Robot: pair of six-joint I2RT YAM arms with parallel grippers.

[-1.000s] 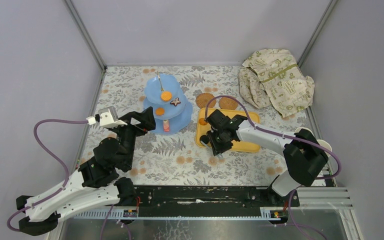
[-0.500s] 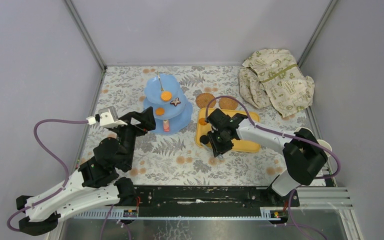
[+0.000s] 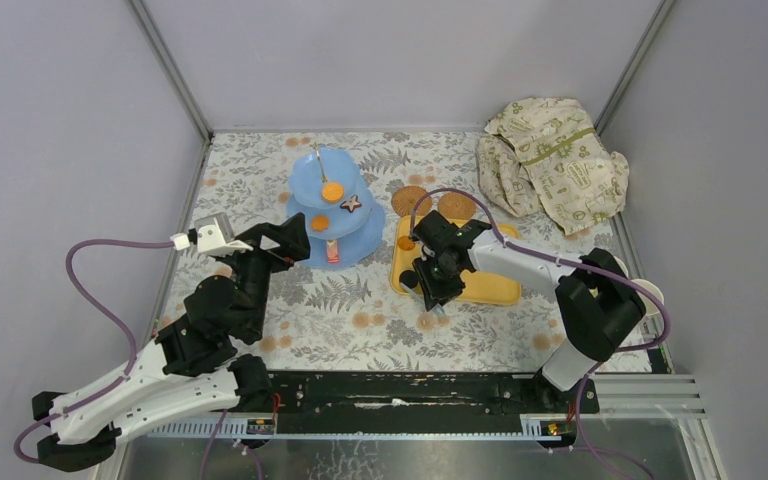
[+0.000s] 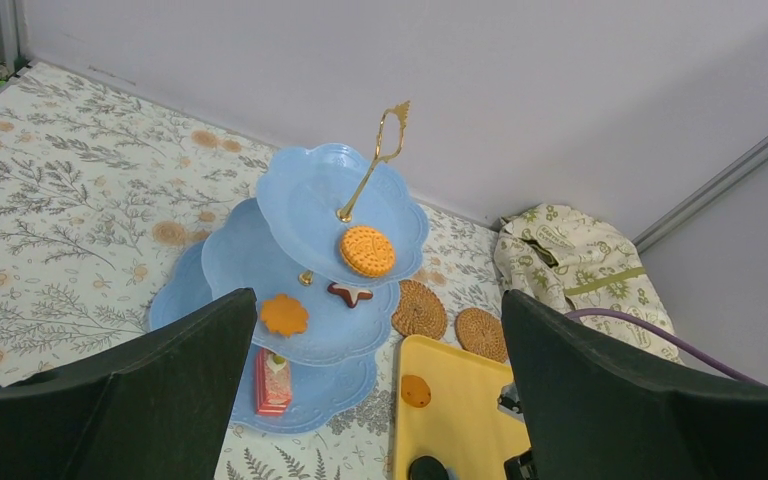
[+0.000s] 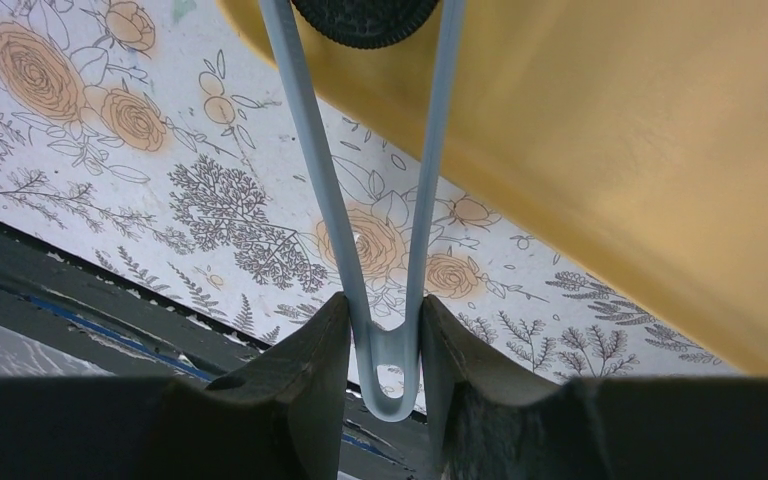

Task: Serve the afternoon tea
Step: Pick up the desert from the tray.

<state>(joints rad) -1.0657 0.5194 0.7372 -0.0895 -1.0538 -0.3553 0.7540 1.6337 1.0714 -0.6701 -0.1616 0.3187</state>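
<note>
The light-blue three-tier stand (image 3: 333, 236) (image 4: 250, 262) carries a round orange biscuit (image 4: 366, 250), a brown star (image 4: 349, 292), an orange flower biscuit (image 4: 284, 314) and a red cake slice (image 4: 272, 382). Two woven coasters (image 3: 411, 200) (image 3: 456, 206) lie beside it. My right gripper (image 3: 438, 282) (image 5: 385, 330) is shut on pale blue tongs (image 5: 330, 200). The tong tips straddle a dark round biscuit (image 5: 365, 20) at the yellow tray's edge. My left gripper (image 3: 295, 235) (image 4: 378, 300) hangs open in front of the stand, holding nothing.
The yellow tray (image 3: 495, 292) (image 4: 460, 420) holds a small orange biscuit (image 4: 416, 391). A crumpled cream cloth (image 3: 550, 165) lies at the back right. A pale rim (image 3: 652, 292) shows behind the right arm's elbow. Grey walls close in on both sides.
The right arm's elbow has swung slightly left and farther back; its gripper with the tongs has barely shifted. The left arm has not moved.
</note>
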